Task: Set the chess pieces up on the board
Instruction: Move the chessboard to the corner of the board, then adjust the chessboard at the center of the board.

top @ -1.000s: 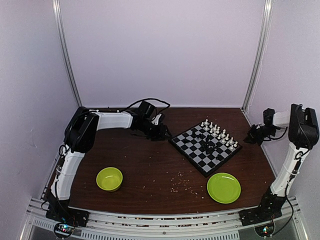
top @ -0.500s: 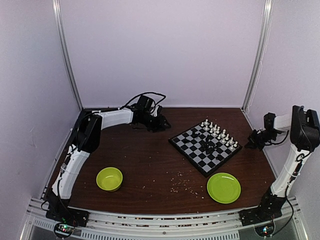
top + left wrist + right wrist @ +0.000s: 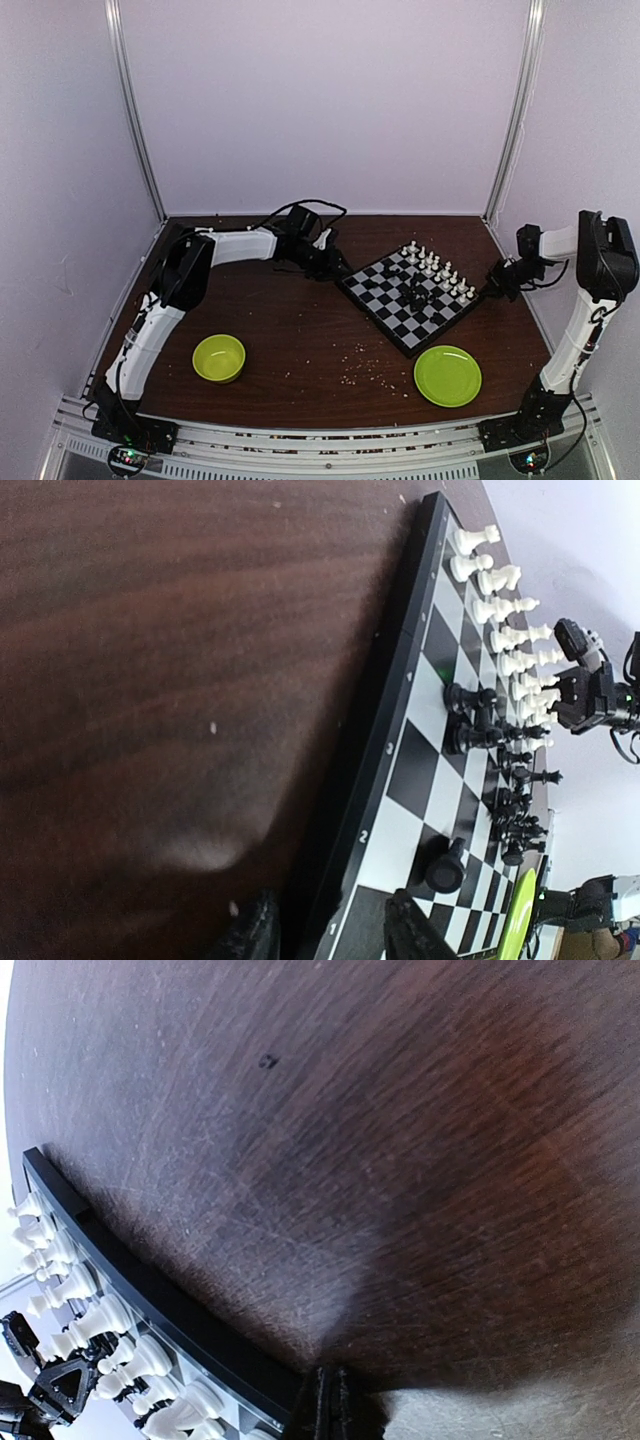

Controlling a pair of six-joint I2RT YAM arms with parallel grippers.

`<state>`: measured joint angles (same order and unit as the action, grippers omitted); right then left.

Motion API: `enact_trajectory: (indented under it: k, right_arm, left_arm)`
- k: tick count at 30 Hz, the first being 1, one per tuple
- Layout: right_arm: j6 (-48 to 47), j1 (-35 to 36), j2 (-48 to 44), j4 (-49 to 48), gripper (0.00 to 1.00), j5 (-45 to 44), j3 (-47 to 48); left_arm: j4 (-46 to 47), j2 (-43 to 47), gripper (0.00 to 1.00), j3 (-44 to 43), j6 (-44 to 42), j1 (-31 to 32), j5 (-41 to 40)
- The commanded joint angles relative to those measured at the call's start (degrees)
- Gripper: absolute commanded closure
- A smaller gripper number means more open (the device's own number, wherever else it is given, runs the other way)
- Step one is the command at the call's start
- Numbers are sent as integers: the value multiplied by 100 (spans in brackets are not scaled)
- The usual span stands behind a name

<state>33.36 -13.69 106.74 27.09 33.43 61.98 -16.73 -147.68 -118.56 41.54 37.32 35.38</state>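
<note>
**Two grippers at the board's edges, one parted, one closed**

One lime-green bowl (image 3: 219, 357) sits well to the left on the dark wooden bench (image 3: 300, 320), near the front edge and apart from everything else. Behind it the left arm reaches across to the board's left corner. The left gripper (image 3: 330, 262) has its jaws partly open. In its wrist view the two fingers (image 3: 255, 930) stand apart with the board's black rim running up between them. I cannot tell whether either pad touches the rim, and no piece is in the gap.

The board (image 3: 385, 300) lies flat right of centre, turned so that one corner points at the front. Black pieces (image 3: 417, 292) cluster around its middle. In the left wrist view they form a loose line (image 3: 480, 720), and one black piece (image 3: 445, 865) sits apart, nearer the gripper. White pieces (image 3: 435, 268) stand in two close rows along the far right edge. Pale crumbs (image 3: 365, 370) are scattered on the bench in front of the board.

A flat green plate (image 3: 447, 375) lies just in front of the board's near corner.

Furthest right, the right gripper (image 3: 493, 285) is low beside the board's right corner. Its jaws are pressed fully together with nothing between them (image 3: 325, 1400), just outside the rim (image 3: 150, 1295) near the white rows (image 3: 90, 1320).
</note>
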Motion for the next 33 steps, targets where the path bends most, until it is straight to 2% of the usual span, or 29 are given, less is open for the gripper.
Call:
enact_trajectory:
  k: [1,8,14,15,18,20,29,33]
  right_arm:
    - [-13,219,45,163,100,196,-61]
    - [46,611,70,116,100,359,-2]
    - [181,400,-184,48,100,441,146]
    - [139,315,-286,88,98,381,141]
    - [-93,27,-564,321,83,203,55]
    - [-295,-123,-663,523,78,158,-14]
    - [-843,-323,-641,1057,63,58,-271]
    - [-1074,-332,-459,1176,61,407,-235]
  left_arm:
    - [-125,500,63,707,-315,65,197]
    - [-226,1067,63,1516,-610,64,-25]
    - [-129,1300,63,1916,-634,50,-177]
    - [-123,1302,63,1932,-639,40,-186]
    - [-118,1313,63,1953,-664,38,-212]
    - [-111,1315,63,1943,-672,31,-215]
    - [-181,1355,62,1907,-723,4,-224]
    - [-181,1366,62,1907,-746,-13,-236]
